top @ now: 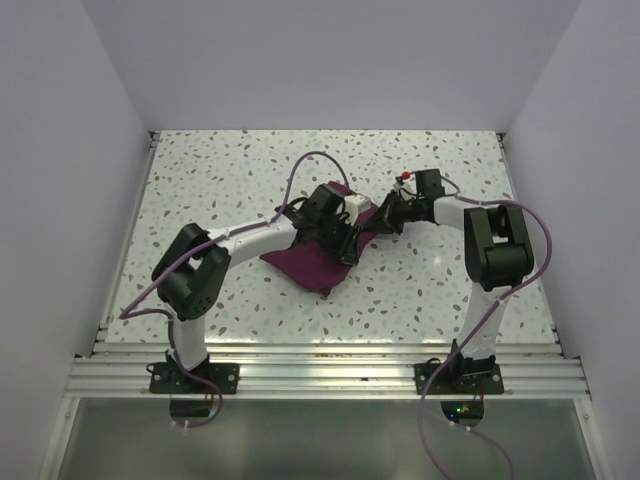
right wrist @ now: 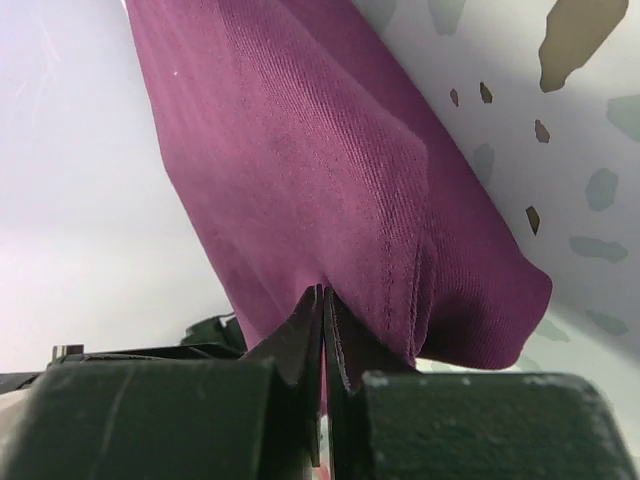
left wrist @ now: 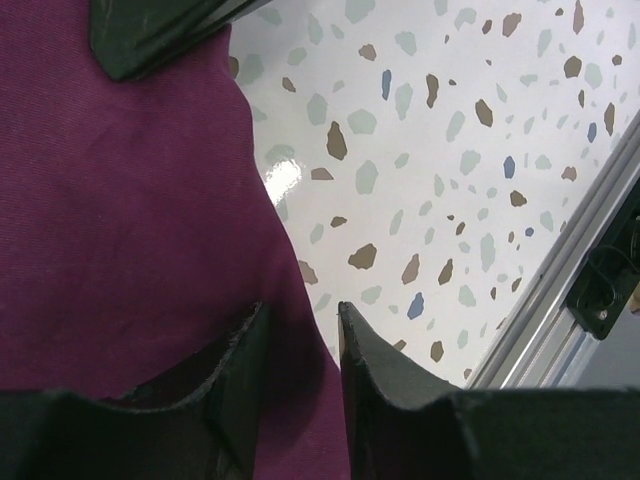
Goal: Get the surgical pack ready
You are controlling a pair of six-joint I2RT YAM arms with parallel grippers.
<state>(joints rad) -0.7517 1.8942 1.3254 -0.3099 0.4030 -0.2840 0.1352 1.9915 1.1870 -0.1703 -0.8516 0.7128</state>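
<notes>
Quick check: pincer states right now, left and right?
Left pincer: narrow gap, surgical pack between the fingers; grip cannot be told.
Right pincer: closed on the surgical pack.

Deep purple-maroon surgical pack (top: pixel 310 265); white table (top: pixel 220 180) speckled brown, grey, blue

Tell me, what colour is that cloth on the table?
The cloth is plain deep purple-maroon, clearest in the right wrist view.
</notes>
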